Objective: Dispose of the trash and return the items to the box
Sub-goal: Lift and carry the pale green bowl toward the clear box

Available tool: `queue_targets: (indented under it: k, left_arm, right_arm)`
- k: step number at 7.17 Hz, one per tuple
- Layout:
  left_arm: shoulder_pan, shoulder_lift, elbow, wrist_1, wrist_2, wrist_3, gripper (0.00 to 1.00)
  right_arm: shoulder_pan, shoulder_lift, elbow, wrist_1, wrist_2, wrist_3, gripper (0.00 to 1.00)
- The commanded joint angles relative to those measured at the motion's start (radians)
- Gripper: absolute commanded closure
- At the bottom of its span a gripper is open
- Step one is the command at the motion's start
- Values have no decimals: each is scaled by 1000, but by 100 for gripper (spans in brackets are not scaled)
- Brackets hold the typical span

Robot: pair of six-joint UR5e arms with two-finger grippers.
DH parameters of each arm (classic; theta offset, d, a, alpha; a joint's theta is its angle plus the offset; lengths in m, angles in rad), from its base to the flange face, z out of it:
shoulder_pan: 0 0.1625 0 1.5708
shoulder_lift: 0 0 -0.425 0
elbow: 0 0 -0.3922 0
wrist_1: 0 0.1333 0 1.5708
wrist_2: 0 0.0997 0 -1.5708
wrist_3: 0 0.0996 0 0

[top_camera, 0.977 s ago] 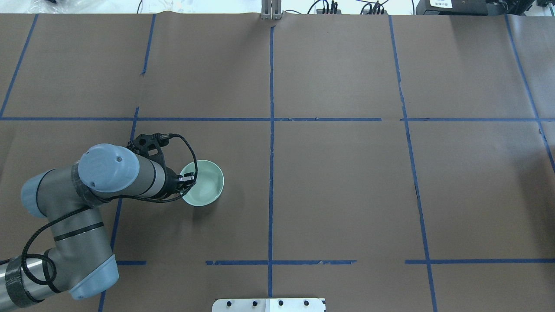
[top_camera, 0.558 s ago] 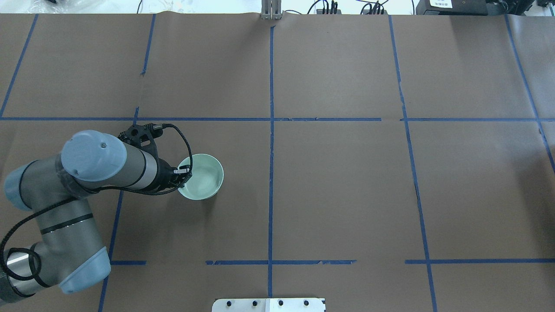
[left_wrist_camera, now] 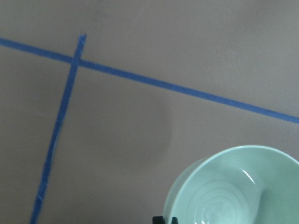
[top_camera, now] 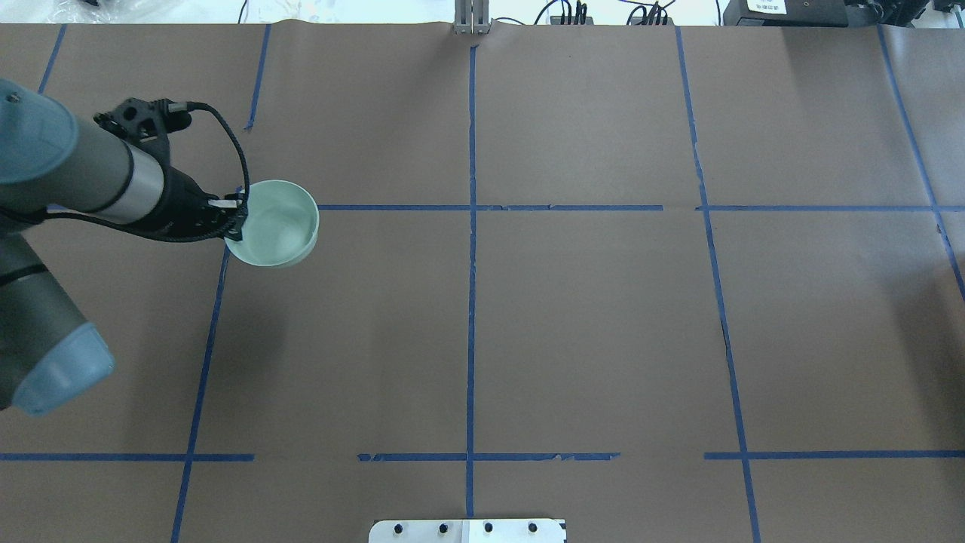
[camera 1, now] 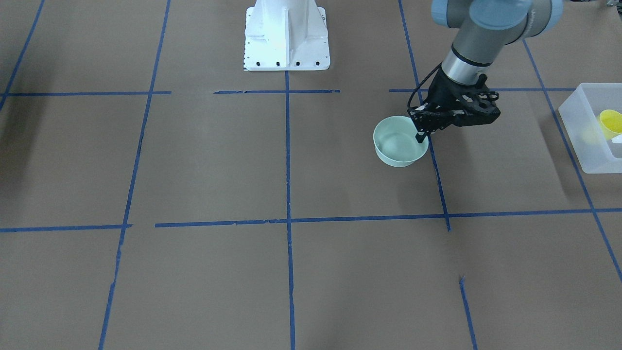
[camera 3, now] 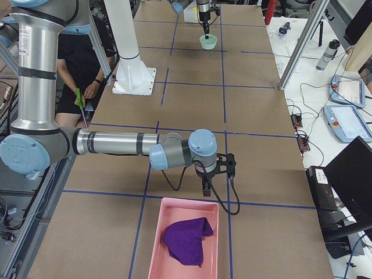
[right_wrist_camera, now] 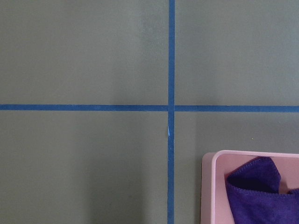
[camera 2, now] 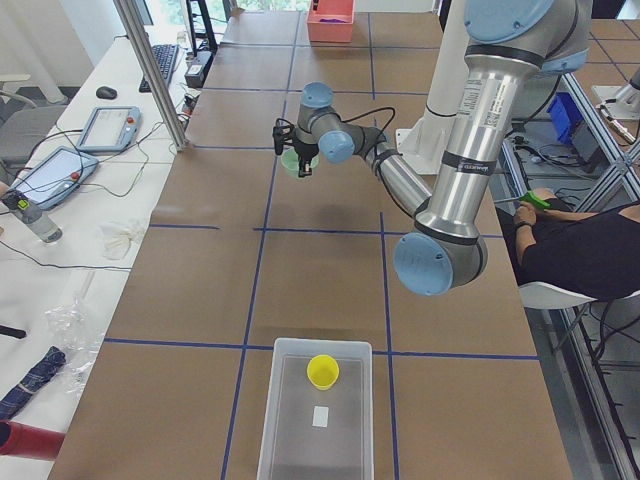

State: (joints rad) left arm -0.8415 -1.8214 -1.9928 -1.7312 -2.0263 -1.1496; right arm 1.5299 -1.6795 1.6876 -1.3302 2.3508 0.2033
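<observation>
My left gripper is shut on the near rim of a pale green bowl and holds it above the table at the far left. In the front view the gripper and bowl show the same grip. The left wrist view shows the bowl with its shadow on the paper below. The yellow cup lies in the frosted white box; the left side view also shows the cup in the box. My right gripper hangs near a pink tray; I cannot tell whether it is open or shut.
A pink tray holding a purple cloth sits at the table's right end; the right wrist view shows its corner. The white robot base stands at the near edge. Blue tape lines cross the brown paper.
My left arm has lifted the bowl and carried it farther from the robot and to the left. The grip on the rim has stayed the same.
</observation>
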Motion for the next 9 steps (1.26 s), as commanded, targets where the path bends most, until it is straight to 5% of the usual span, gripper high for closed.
queue_targets:
  k: [1,5,9]
  left_arm:
    - [-214,72,38,4,-142,312,100]
    - [-517,233,151,5,-192,754,100]
    - [-874,255,533,-5,-155,1279,100]
  right_arm:
    - [-1,7,0,-7,49,1,0]
    - [24,-11,-5,-6,84,-8,0]
    - [27,-16,-3,3,85,-9,0]
